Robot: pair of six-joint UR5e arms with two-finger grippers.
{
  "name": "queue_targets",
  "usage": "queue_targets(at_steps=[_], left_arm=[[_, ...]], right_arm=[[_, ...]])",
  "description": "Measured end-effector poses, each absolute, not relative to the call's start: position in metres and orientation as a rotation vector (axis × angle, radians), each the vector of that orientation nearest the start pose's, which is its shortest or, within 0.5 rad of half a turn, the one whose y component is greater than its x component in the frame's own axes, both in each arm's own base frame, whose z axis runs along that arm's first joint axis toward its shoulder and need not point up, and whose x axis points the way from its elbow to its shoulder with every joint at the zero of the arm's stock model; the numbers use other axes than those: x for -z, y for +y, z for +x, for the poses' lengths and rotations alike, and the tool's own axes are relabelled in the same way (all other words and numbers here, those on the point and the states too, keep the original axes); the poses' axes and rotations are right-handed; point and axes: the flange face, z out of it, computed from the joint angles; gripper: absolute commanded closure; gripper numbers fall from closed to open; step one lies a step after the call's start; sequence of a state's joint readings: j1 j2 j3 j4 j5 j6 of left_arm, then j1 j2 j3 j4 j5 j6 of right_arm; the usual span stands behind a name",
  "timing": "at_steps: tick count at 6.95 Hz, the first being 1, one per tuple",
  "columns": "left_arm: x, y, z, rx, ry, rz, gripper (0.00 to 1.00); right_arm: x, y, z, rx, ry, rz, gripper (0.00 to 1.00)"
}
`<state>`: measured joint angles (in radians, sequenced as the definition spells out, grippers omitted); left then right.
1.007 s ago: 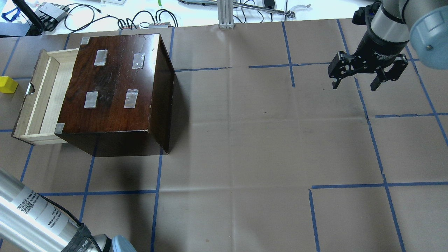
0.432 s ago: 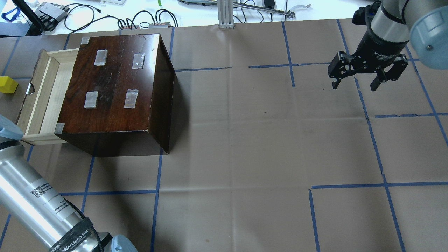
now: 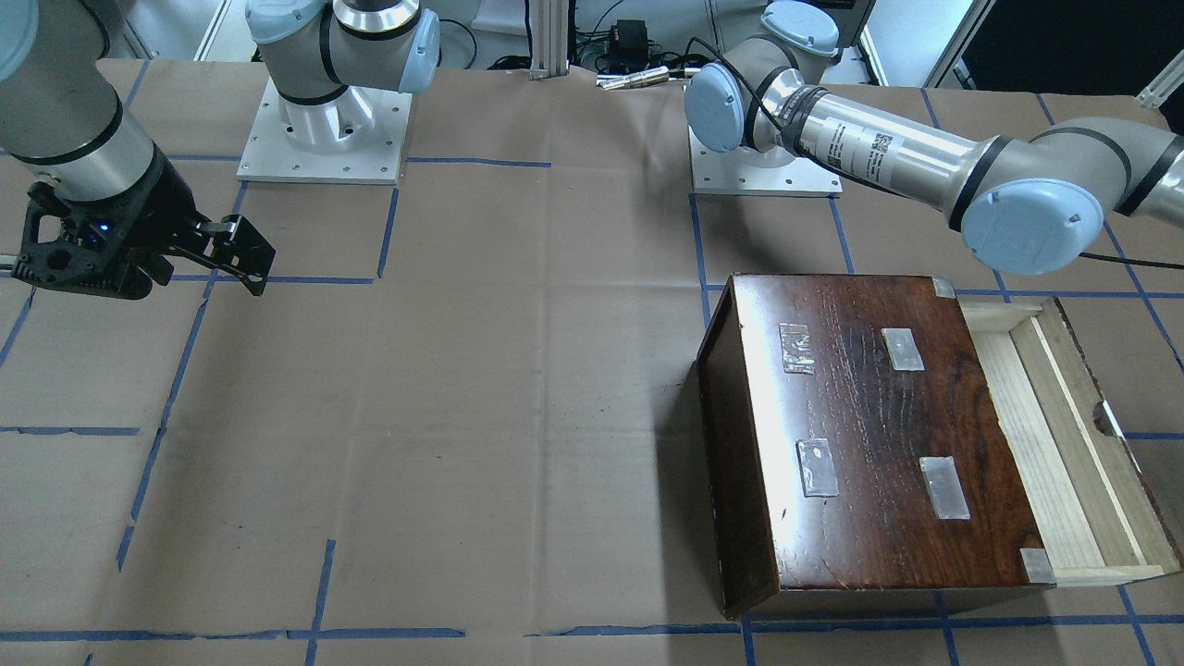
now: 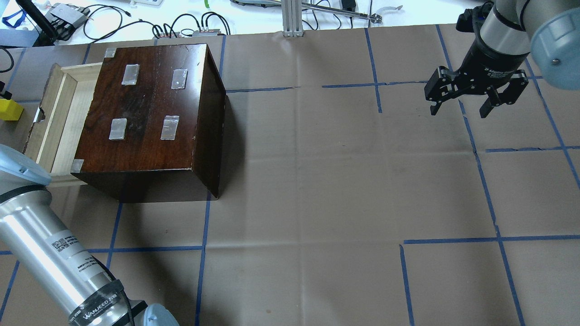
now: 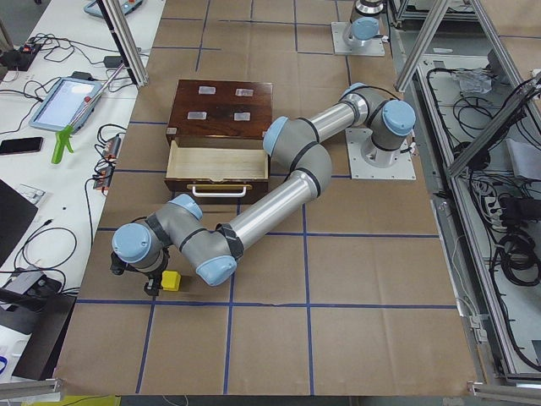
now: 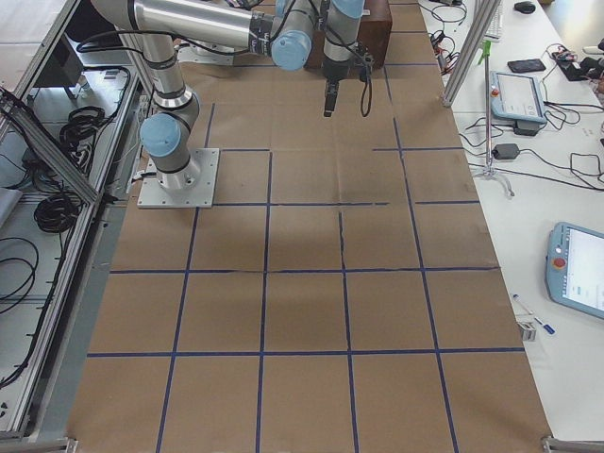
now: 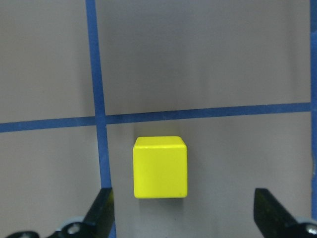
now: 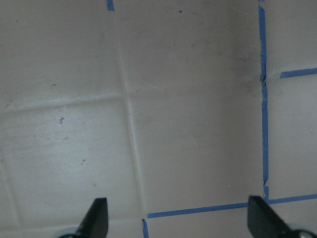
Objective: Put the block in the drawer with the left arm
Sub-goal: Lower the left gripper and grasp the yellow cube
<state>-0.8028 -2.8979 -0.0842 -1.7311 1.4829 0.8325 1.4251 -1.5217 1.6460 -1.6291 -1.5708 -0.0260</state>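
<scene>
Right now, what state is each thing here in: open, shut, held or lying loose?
block: loose on the table, outside the drawer, not gripped.
drawer: open, nothing seen inside.
left gripper: open, over the block.
right gripper: open, empty.

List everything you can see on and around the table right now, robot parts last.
block: one, yellow, on the table outside the drawer's front.
drawer: one, pale wood, pulled out of the cabinet.
cabinet: one, dark brown, table's left half.
tape patches: six, silvery, on the cabinet top.
table: one, brown paper with blue tape grid.
cables: several, black, bench beyond the table.
left arm: one, silver-grey, reaching past the drawer.
left gripper: one, black, open, by the block.
right arm: one, silver-grey, far right.
right gripper: one, black, open, above the table.
</scene>
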Motion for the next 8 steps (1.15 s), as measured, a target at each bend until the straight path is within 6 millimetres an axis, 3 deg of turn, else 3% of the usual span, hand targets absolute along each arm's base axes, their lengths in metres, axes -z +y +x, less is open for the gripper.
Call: queue_targets(at_steps=[3,5,6,8], left_arm=[[-0.194,-0.748,0.522,0.058,3.233,0.108,0.01],[-0.183,-0.749,0.521,0.042,3.241,0.109,0.02],[-0.182,-0.749,0.522,0.040,3.240,0.108,0.09],[-0.183,-0.748,0.523,0.045,3.237,0.106,0.50]], right_arm=[[-0.432,-0.517,0.059,-0.103,3.129,0.188,0.00],[-0.433,-0.517,0.059,-0.102,3.129,0.188,0.00],[-0.433,-0.517,0.059,-0.102,3.129,0.188,0.00],[-0.432,-0.517,0.059,-0.103,3.129,0.188,0.00]])
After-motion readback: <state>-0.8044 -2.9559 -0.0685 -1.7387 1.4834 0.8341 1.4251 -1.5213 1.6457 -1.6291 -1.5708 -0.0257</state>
